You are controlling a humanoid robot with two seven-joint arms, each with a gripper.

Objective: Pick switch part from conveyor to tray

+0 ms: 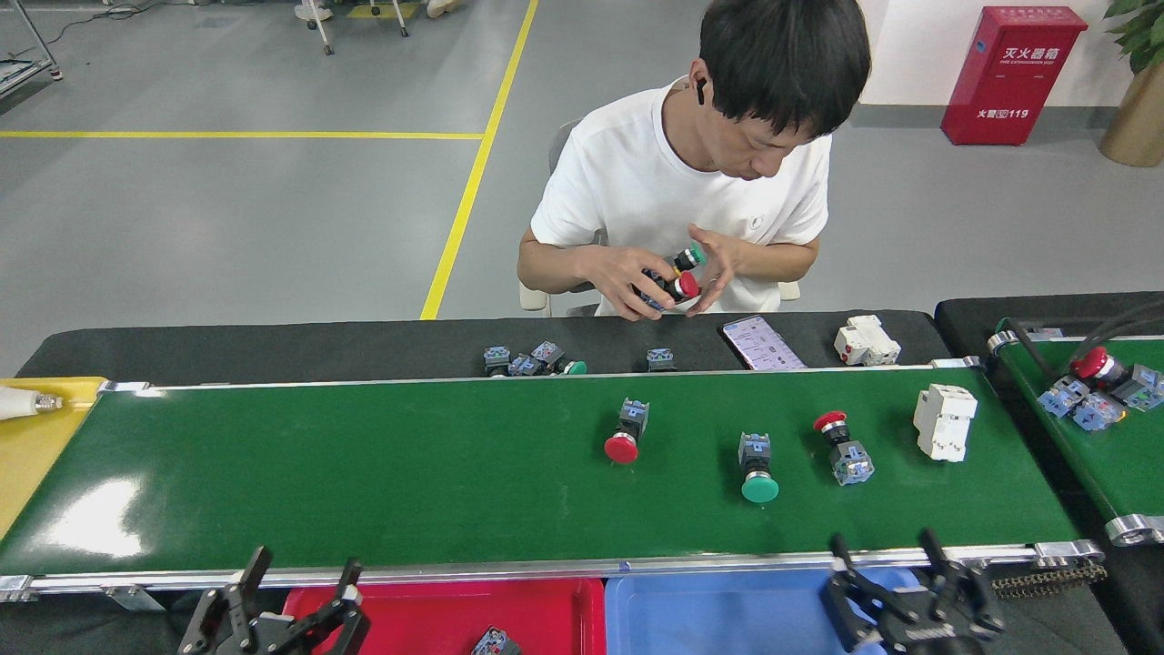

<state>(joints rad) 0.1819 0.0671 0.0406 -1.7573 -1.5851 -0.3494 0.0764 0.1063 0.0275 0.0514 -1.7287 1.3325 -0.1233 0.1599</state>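
Note:
On the long dark-green conveyor [364, 473] lie three push-button switch parts: a red-capped one [626, 431], a green-capped one [757, 466] and another red-capped one [843, 448], plus a white block-shaped part [946, 421] further right. My left gripper [296, 580] stands open at the bottom left, below the belt's near rail and beside the red tray [436, 614]. At the bottom right my right gripper [887, 557] is open with its fingers pointing up, over the blue tray [718, 609]. Neither holds anything. One switch part [496, 642] lies in the red tray.
A person sits behind the conveyor holding switch parts [675, 277] in both hands. Loose parts [532, 360], a phone [764, 343] and a white block [867, 339] lie on the black table. A yellow tray [36, 437] with a bulb is at left. A second green belt [1100, 428] carries parts at right.

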